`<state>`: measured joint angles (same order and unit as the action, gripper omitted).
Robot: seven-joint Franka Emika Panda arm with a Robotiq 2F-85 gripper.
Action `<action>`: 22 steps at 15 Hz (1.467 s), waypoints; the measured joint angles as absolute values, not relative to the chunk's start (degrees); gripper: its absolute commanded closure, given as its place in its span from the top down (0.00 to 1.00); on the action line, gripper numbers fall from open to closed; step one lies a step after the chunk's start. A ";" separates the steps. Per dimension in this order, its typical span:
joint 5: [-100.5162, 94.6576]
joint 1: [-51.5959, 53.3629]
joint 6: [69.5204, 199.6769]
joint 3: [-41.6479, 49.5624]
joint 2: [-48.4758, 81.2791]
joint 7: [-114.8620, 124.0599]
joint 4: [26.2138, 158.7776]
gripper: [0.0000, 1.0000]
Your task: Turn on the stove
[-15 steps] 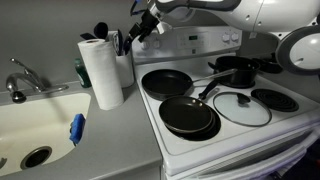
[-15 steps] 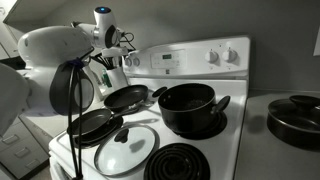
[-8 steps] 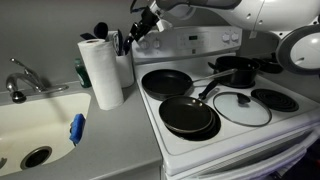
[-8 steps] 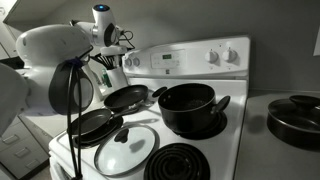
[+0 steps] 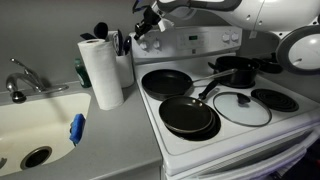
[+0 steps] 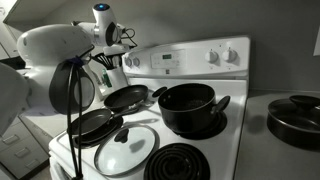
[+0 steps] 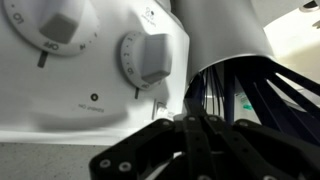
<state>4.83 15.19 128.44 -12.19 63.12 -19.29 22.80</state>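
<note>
The white stove [image 5: 235,133] [image 6: 245,110] carries black coil burners and a raised back panel [image 6: 190,58] with round white knobs [image 6: 212,55]. My gripper [image 5: 143,26] [image 6: 119,46] hovers at the panel's end nearest the utensil holder. In the wrist view its black fingers [image 7: 172,140] are pressed together with nothing between them, so the gripper [image 7: 190,135] is shut. Two white knobs [image 7: 148,57] [image 7: 55,22] sit on the panel beyond the fingertips, apart from them.
Two frying pans [image 5: 166,82] [image 5: 188,115], a glass lid [image 5: 241,107] and a black pot [image 6: 190,108] sit on the stove. A utensil holder [image 5: 122,62] [image 7: 228,45] and paper towel roll [image 5: 100,70] stand beside the stove. The sink [image 5: 30,125] lies further along the counter.
The gripper's fingers have drawn together from open to shut. The arm has stayed almost in place at the panel's end.
</note>
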 measured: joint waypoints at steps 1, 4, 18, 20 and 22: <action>4.54 15.17 128.67 -11.88 63.13 -19.29 22.80 0.00; 3.88 15.18 129.09 -11.08 63.12 -19.28 22.80 0.00; 1.99 15.52 129.52 -9.02 62.24 -17.08 23.40 0.00; 1.99 15.47 129.51 -9.02 62.25 -16.96 23.76 0.00; 1.99 15.45 129.50 -9.02 62.24 -16.86 23.87 0.00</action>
<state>1.99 15.45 129.50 -9.02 62.24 -16.86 23.87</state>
